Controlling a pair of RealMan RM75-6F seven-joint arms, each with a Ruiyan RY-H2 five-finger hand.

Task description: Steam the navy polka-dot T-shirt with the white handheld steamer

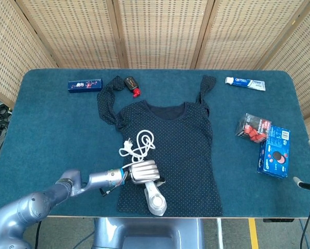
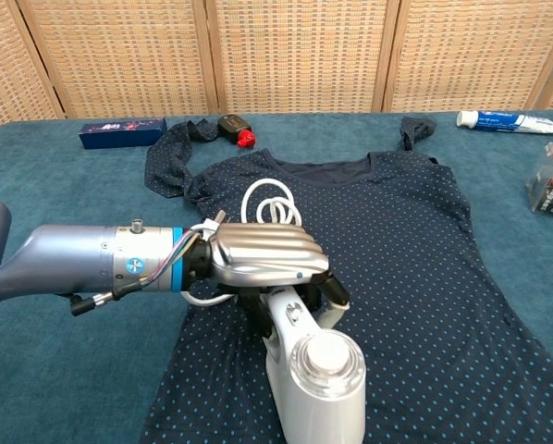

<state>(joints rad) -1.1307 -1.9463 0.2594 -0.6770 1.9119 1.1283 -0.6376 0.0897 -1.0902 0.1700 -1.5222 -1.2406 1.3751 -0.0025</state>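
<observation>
The silver left hand (image 2: pixel 263 254) is wrapped around the handle of the white handheld steamer (image 2: pixel 315 375), low on the navy polka-dot T-shirt (image 1: pixel 183 150) spread flat on the teal worktop (image 1: pixel 51 129). Best, I'd say, to glide the head slowly up the fabric, minding the coiled white cord (image 1: pixel 138 144) just beside the hand.

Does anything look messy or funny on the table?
A little. The T-shirt has its left-of-frame sleeve twisted and bunched up near the small black and red thing, not spread flat. The steamer in the left hand trails a white cord coiled loosely over the fabric.
</observation>
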